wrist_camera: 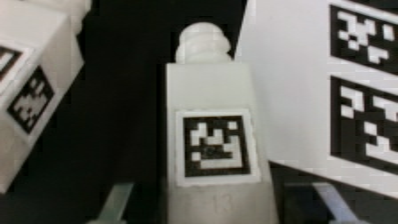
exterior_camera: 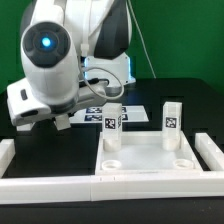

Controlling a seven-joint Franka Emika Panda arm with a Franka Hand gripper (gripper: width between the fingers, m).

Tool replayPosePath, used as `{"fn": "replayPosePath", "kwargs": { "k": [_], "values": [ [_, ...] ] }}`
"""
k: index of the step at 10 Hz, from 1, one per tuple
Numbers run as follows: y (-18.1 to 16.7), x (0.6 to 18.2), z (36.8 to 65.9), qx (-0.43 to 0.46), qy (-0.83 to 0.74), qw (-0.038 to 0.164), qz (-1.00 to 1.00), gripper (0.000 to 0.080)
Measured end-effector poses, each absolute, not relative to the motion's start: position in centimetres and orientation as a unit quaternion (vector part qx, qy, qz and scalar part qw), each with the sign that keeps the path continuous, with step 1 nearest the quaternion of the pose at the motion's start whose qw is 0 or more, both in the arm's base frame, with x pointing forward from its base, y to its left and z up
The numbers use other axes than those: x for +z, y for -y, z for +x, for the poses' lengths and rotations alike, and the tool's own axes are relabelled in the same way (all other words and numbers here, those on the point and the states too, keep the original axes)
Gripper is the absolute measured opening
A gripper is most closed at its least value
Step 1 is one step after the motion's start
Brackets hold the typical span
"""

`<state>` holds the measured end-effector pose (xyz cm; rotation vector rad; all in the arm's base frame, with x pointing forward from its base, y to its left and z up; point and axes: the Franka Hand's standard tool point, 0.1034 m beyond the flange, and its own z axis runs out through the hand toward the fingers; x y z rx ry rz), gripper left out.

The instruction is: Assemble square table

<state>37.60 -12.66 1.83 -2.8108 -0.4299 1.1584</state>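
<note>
Exterior view: on the black bench point(exterior_camera: 200, 110) the white square table slab point(exterior_camera: 150, 160) lies flat, with one leg block point(exterior_camera: 113, 125) and another leg point(exterior_camera: 172, 118) upright at its far edge. In the wrist view, a tagged leg point(wrist_camera: 214, 130) sits between the pincer point(wrist_camera: 210, 205) fingers; I cannot tell whether they pinch it.

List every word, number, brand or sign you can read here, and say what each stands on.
No words, numbers or brand names are readable anywhere.
There are only coded black-and-white tags, with no letters: on the exterior view's left leg, its right leg and the marker board.
</note>
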Motion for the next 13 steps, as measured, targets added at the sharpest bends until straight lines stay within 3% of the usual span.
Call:
{"fn": "replayPosePath", "kwargs": {
  "k": [5,7,10,11,13],
  "values": [
    [12.3,2.1,37.4,0.386,0.146,0.035,-0.91,0.029],
    [11.8,7.1,38.7,0.409,0.157,0.033,-0.898,0.029],
    [11.9,13.9,43.6,0.387,0.168,0.024,-0.906,0.029],
    [11.9,15.4,45.2,0.363,0.17,0.018,-0.916,0.029],
    [11.9,14.5,45.4,0.342,0.173,0.02,-0.923,0.029]
  ]
}}
